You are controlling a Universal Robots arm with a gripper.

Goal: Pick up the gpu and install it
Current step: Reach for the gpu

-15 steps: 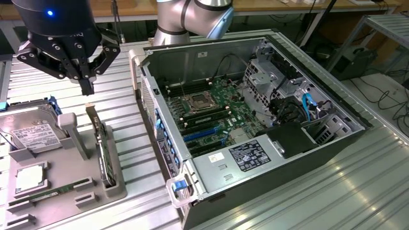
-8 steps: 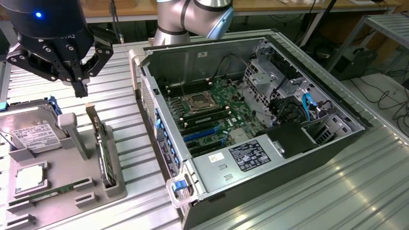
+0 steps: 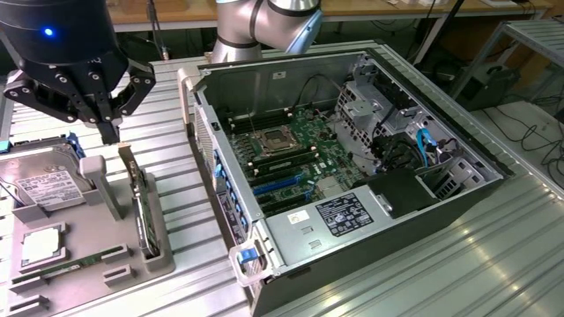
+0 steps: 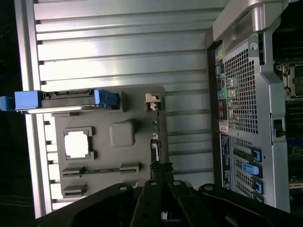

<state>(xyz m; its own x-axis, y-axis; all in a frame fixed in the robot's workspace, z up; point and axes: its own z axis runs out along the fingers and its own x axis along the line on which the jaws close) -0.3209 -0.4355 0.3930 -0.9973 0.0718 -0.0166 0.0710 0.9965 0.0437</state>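
One grey holder tray (image 3: 163, 261) is sitting on the ribbed metal table (image 3: 423, 277), and everything is being placed against it. At the tray's nearest edge a narrow green memory stick (image 3: 63, 269) is lying in a slot, and just behind it a square processor (image 3: 41, 244) is resting in its pocket. Along the tray's side facing the computer case (image 3: 414, 251), the gpu (image 3: 139, 205) is standing on its long edge in its slot, upright, with its silver bracket end pointing away from us. Further back on the tray, a silver hard drive (image 3: 39, 185) with a white label and blue rails is lying flat. Right over the tray's far end, the black gripper (image 3: 110, 137) is hanging with its fingers pressed together and nothing between them. Its tips are hovering just above the bracket end of the gpu, and I cannot tell whether they are touching it. Beside the tray, the case is lying open with its green motherboard (image 3: 291, 142) showing. Beyond it, the silver arm (image 3: 264, 26) is rising at the back.
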